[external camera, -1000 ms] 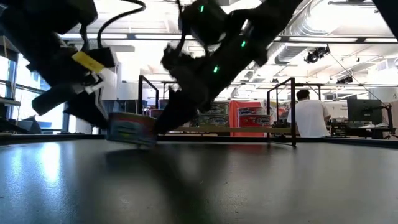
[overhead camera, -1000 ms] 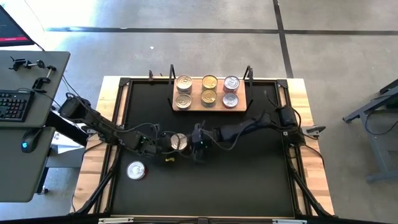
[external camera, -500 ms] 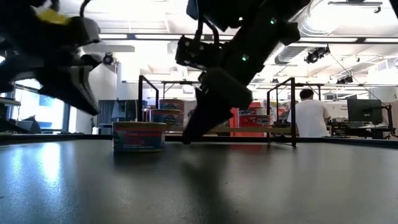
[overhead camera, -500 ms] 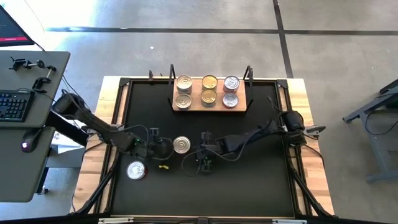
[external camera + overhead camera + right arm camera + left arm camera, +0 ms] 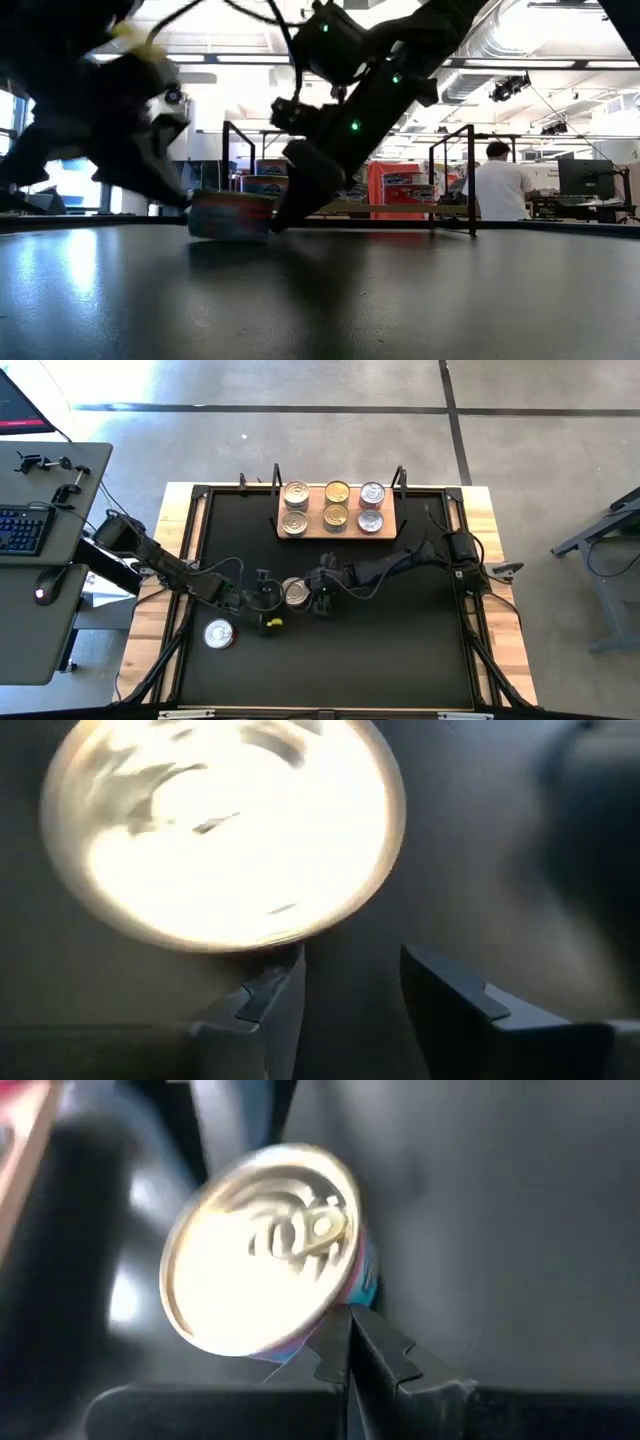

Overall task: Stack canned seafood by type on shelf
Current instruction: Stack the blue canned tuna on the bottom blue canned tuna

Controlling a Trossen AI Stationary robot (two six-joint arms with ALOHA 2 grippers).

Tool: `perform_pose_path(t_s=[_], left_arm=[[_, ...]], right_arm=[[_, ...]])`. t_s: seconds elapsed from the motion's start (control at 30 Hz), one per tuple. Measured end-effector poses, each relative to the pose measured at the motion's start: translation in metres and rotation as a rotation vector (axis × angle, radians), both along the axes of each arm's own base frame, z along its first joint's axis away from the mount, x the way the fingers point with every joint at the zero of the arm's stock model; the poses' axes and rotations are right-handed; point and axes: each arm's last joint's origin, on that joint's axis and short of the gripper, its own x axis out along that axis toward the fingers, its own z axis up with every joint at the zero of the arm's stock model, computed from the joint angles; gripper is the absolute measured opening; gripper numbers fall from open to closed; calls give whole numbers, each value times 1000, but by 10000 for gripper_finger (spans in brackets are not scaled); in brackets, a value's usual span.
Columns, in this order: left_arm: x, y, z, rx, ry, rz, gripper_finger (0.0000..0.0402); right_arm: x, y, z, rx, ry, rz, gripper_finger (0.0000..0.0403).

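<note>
Silver-lidded round flat tin (image 5: 295,592) sits mid-surface between both tools, short of the wooden shelf (image 5: 340,527). Rigid, slick, probably fairly heavy; best pinched across its side wall. Left tool (image 5: 262,589) closed, empty; right tool (image 5: 322,592) parted, gripping nothing.

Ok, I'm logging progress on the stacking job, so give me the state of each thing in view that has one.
left gripper: shut, empty, beside the centre tin.
right gripper: open, empty, fingers beside the centre tin.
centre tin: upright on the mat between both grippers, not held.
left tin: upright on the mat, alone, untouched.
shelf: holds six tin tops in three columns: silver, gold, purple-tinted.
</note>
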Motion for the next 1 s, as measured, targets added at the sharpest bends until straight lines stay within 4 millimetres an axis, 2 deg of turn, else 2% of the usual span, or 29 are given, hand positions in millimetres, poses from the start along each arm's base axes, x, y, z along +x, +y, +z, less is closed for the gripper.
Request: perform_pose_path(t_s=[0.17, 0.3, 0.47, 0.83, 0.93, 1.0], left_arm=[[-1, -8, 18, 0, 19, -6, 0], [0, -14, 30, -15, 22, 8, 0], [-1, -14, 24, 45, 44, -46, 24], [16, -4, 13, 77, -9, -41, 158], [20, -2, 6, 110, 10, -75, 169], [20, 1, -1, 128, 53, -82, 166]], right_arm=[[-8, -10, -3, -40, 64, -168, 157], [-13, -4, -4, -53, 107, -200, 157], [-16, 12, -5, -89, 125, -161, 157], [-26, 35, 1, -173, 161, -99, 157], [-31, 39, -1, -179, 139, -93, 157], [-36, 38, -9, -169, 100, -105, 157]])
